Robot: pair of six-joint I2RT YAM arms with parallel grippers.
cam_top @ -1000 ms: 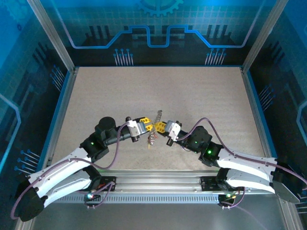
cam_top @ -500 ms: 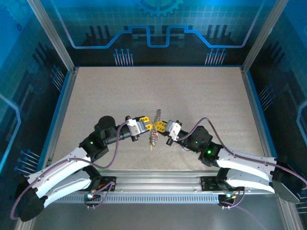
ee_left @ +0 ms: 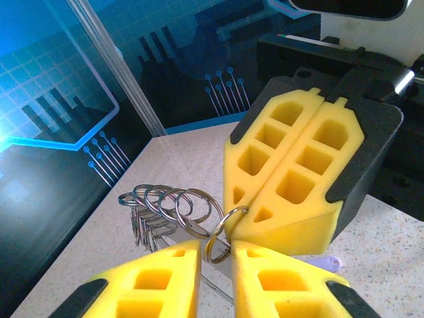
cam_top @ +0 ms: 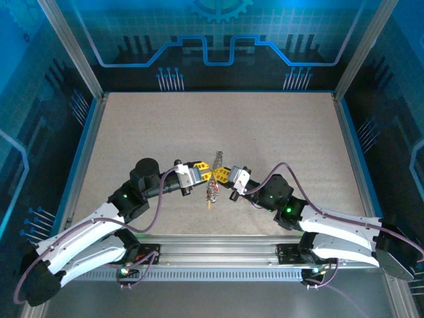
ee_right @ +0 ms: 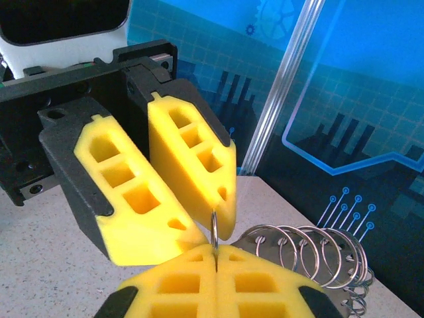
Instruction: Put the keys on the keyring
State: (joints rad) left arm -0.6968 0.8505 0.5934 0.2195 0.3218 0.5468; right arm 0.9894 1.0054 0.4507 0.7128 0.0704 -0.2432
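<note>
Both grippers meet over the table's middle. My right gripper (ee_right: 215, 255) is shut on a thin grey metal ring (ee_left: 222, 242), held edge-on between its yellow pads. My left gripper (ee_left: 215, 248) stands open, with that ring in the narrow gap between its fingertips. Chained to the ring is a bunch of several steel split rings (ee_left: 165, 205) with metal key blades under them; in the top view it hangs as a bundle (cam_top: 212, 189). A pale lilac key head (ee_left: 324, 264) hangs in the air behind the right fingers. I cannot make out a red key or a larger oval keyring.
The speckled beige tabletop (cam_top: 265, 126) is fenced by a blue frame with metal posts (cam_top: 78, 56) at the corners. Both arms reach in from the near edge, with cables looping over them.
The hanging bundle's lower end has shifted slightly down and to the right. Both grippers have stayed nose to nose around the ring.
</note>
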